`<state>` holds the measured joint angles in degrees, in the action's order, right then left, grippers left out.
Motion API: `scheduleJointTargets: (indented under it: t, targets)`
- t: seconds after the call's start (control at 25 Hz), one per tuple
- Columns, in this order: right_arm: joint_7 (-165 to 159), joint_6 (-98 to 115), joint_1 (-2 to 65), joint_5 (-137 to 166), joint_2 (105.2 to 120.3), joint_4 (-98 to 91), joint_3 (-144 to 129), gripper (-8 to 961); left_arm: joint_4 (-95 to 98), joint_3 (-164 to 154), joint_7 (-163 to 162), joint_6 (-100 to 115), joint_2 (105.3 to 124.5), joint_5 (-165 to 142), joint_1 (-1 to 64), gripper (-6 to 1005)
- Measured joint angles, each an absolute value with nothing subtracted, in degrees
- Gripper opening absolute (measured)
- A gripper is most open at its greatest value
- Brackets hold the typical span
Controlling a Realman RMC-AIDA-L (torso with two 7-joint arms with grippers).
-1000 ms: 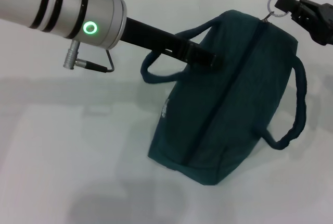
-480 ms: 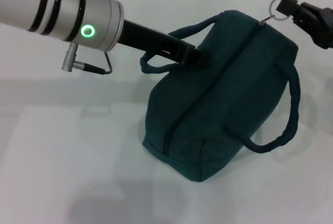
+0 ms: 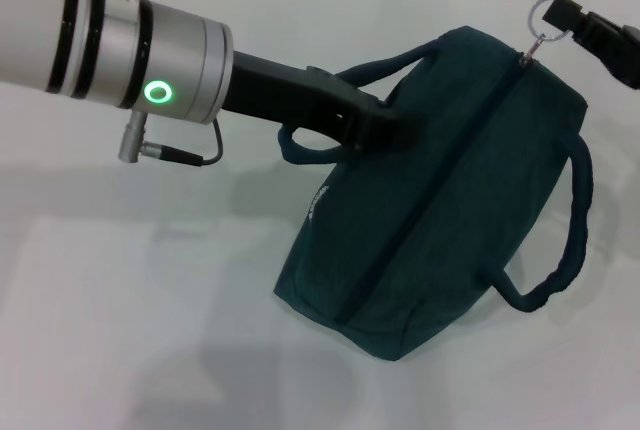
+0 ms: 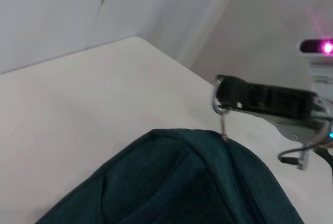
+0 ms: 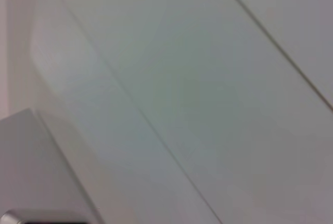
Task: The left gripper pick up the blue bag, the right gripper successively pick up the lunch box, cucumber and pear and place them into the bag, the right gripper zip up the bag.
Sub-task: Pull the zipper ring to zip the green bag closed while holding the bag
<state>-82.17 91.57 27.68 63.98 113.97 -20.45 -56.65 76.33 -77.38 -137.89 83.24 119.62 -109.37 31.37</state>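
The blue bag point(image 3: 450, 200) is a dark teal cloth bag, zipped shut, tilted on the white table point(image 3: 120, 280). My left gripper point(image 3: 392, 128) is closing on the cloth of the bag's side, past the near handle point(image 3: 300, 145). My right gripper point(image 3: 562, 15) is shut on the metal zipper ring point(image 3: 540, 20) at the bag's far top end. In the left wrist view the bag point(image 4: 171, 187) fills the lower part, with the right gripper point(image 4: 229, 96) holding the ring point(image 4: 217, 107) above it. The lunch box, cucumber and pear are out of view.
The bag's other handle point(image 3: 560, 250) hangs loose on the right side. The right wrist view shows only a pale wall and a panel seam point(image 5: 156, 125).
The bag's top end has been pulled right and slightly down by the ring. The left arm has shifted a little, its gripper now closing on the bag's cloth. The bag sits more tilted.
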Motion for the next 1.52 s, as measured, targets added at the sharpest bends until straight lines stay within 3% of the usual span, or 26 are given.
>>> scheduleJointTargets:
  t: [0.68, 1.52]
  targets:
    - [-84.44, 86.4, 27.18, 63.77, 113.31, -17.78, -55.74, 40, 76.47, -79.48, -127.77, 85.83, 119.48, -102.6, 29.45, 36]
    - [-84.42, 81.3, 28.4, 64.95, 114.78, -17.05, -57.13, 42, 73.82, -74.44, -123.51, 87.3, 119.56, -97.53, 28.45, 35]
